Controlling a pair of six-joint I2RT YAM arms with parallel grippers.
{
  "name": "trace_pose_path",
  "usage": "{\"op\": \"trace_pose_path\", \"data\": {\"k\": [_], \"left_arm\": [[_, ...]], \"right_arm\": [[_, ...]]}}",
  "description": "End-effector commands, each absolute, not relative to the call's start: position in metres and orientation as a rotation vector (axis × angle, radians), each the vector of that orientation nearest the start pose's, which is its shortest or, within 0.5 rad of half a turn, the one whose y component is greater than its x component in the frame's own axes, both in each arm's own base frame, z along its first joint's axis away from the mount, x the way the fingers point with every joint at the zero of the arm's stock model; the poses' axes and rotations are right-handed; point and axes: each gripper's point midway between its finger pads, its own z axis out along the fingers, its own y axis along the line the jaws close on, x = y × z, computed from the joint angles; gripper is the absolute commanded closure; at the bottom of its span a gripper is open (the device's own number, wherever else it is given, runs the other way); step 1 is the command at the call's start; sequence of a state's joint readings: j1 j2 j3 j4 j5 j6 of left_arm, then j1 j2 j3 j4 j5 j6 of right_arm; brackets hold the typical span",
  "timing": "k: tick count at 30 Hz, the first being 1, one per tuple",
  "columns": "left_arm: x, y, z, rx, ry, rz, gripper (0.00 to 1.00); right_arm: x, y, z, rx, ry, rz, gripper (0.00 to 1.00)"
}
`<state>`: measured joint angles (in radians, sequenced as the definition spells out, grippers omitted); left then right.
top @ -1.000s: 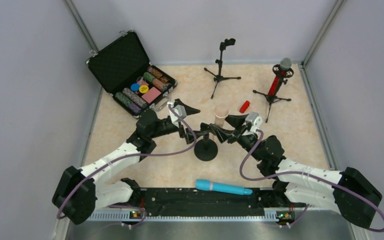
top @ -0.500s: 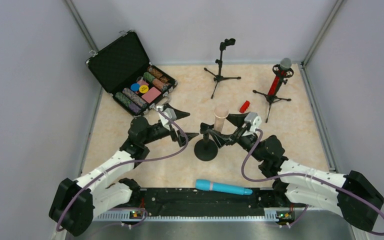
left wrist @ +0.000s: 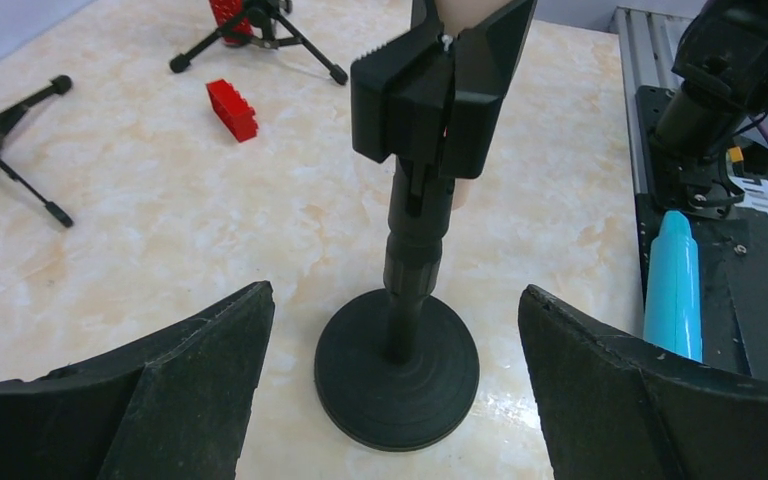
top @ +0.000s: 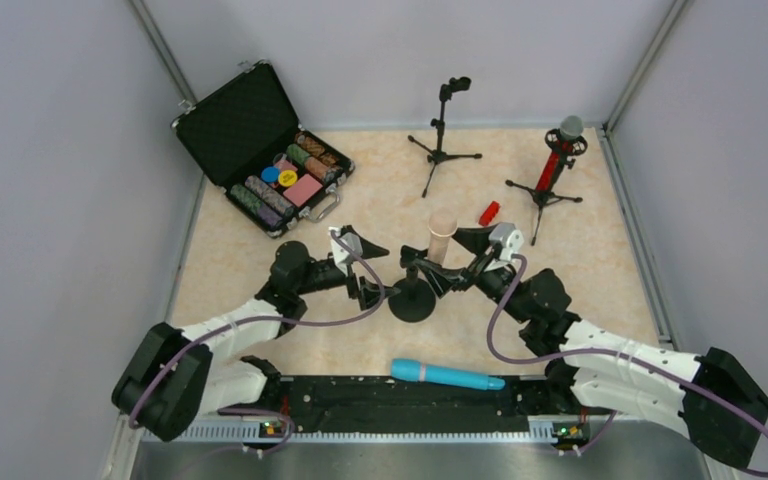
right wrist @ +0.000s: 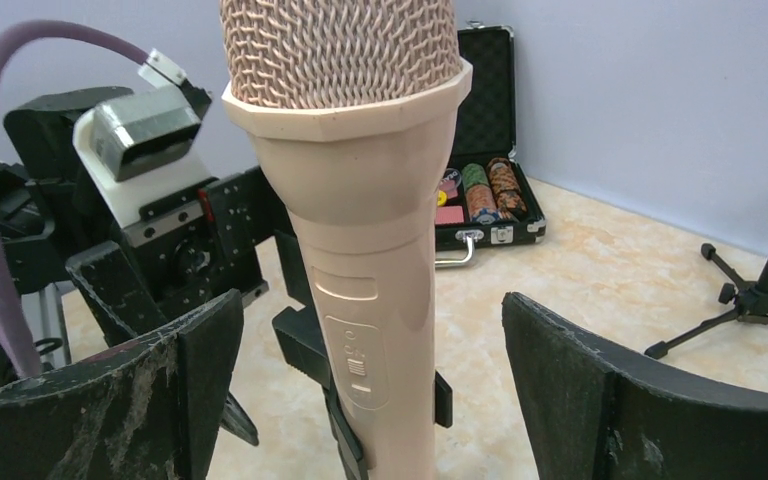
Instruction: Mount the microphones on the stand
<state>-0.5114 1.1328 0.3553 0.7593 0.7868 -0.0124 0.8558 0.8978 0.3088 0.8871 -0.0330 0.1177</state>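
**Beige mic seated, bring the left gripper in to the stand**

The all-beige stick microphone (top: 443, 232) stands in the clip of the black round-base stand (top: 412, 298), at the middle of the overhead frame. Its long axis is close to vertical, mesh head up and tail down through the clip.

My right gripper (top: 447, 258) is wide open. In its wrist view the two pads sit on either side of the beige body, apart from it, gripping nothing. My left gripper (top: 370, 268) is also spread and empty. It is low, just left of the stand, with the base between its fingers in the left wrist view.

I judge the step in hand to be the left gripper's move in to grip the stand. I want to keep the right wrist where it is, ready to close both pads on the body so the stand neither turns nor tips. The left jaws are well placed to steady the post.

The all-cyan-blue microphone (top: 447, 375) lies flat on the black rail at the bottom centre. Its axis runs left to right, thicker end to the left. The bare black tripod stand (top: 443, 130) at top centre looks free for it. The glittery red microphone (top: 558, 155) leans in its own tripod at upper right, silver head up.
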Motion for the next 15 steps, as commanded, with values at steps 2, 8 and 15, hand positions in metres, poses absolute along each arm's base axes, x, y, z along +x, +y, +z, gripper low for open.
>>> {"op": "trace_pose_path", "data": {"k": [2, 8, 15], "left_arm": [[0.221, -0.283, 0.197, 1.06, 1.222, -1.092, 0.07], [0.224, -0.304, 0.209, 1.058, 1.162, -1.165, 0.11], [0.224, -0.32, 0.215, 1.024, 1.087, -1.25, 0.19]], "right_arm": [[0.21, 0.269, 0.296, -0.492, 1.161, 0.899, 0.03], [0.211, 0.267, 0.296, -0.495, 1.16, 0.885, 0.03], [0.211, 0.267, 0.298, -0.497, 1.155, 0.88, 0.03]]}}
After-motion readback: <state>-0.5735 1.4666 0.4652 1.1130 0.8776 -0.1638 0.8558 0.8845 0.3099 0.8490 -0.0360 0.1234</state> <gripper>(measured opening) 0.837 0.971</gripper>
